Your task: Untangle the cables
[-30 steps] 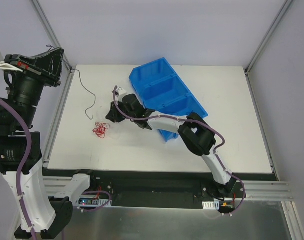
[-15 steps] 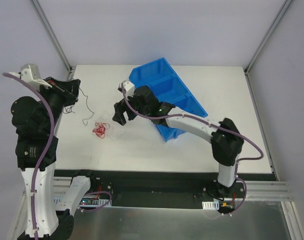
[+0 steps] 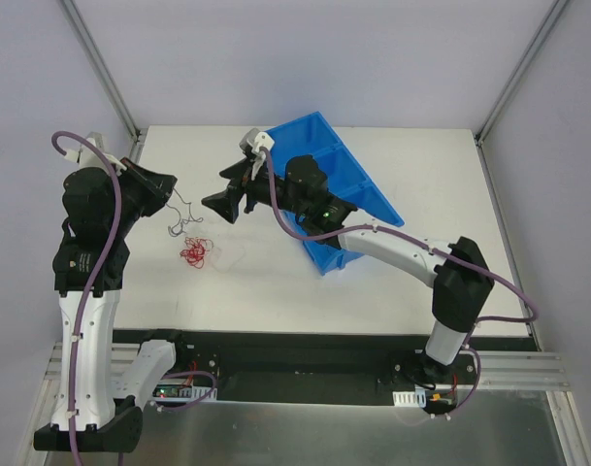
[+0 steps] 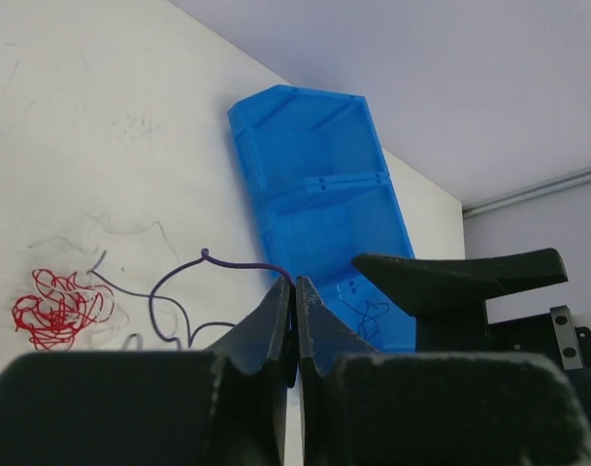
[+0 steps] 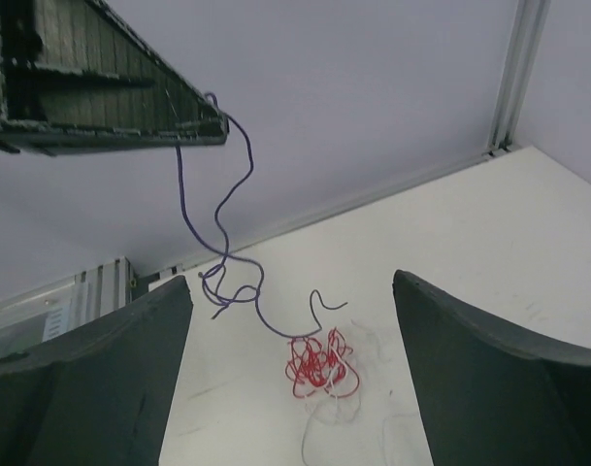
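Lying nearest on the counter (image 3: pixel 421 282), the red wire (image 3: pixel 194 252) looks light, springy and snag-prone; take it by a loose end. Beyond, the left jaws pinch the limp dark wire (image 4: pixel 242 263) aloft, while the right jaws gape, empty.

A white table (image 3: pixel 450 243), faintly scuffed, fills the middle of the top view. Plain pale lavender-grey walls (image 3: pixel 305 58) close it in behind and at both sides. Slanting aluminium posts (image 3: pixel 99 63) rise at its far corners. A metal rail (image 3: pixel 508 367) runs along the lower edge, above a dull metal plate (image 3: pixel 305 437). The light is soft and even.
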